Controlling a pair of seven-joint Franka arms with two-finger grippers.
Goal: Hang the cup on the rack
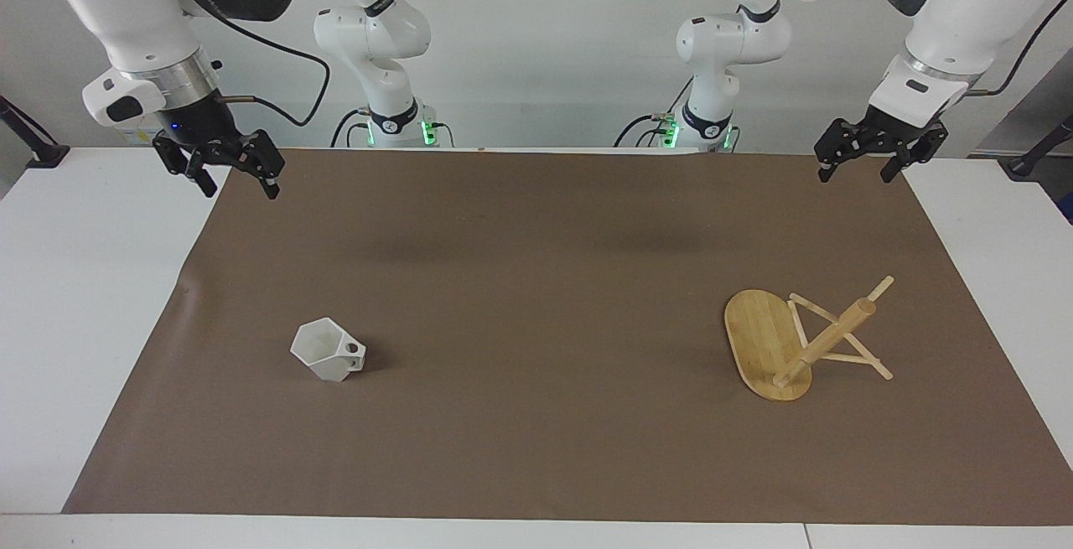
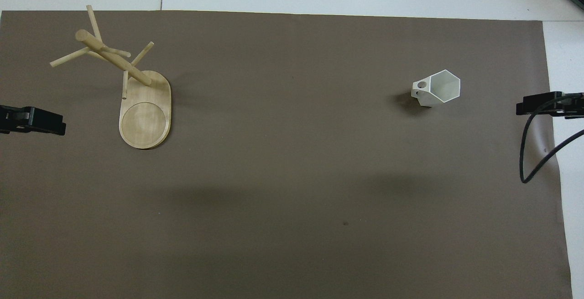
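The white faceted cup [image 1: 328, 350] stands upright on the brown mat [image 1: 536, 281] that covers the counter [image 1: 75, 281], well apart from both grippers, at the right arm's end. The right gripper [image 1: 225, 170] hangs in the air over the mat's edge at the right arm's end, its fingers spread apart and empty; from it the cup lies out toward the middle of the mat, away from the robots, and lower. The cup's angular handle, with its round hole, points toward the left arm's end of the counter, so its mouth and body face the right gripper. The bamboo rack [image 1: 796, 344] stands at the left arm's end, its oval base running toward and away from the robots, the post at the end farther from them. The left gripper [image 1: 863, 162] waits over the mat's edge at that end, also spread apart and holding nothing. By this layout the right arm looks far the nearer to the cup and the likelier one to pick it up.
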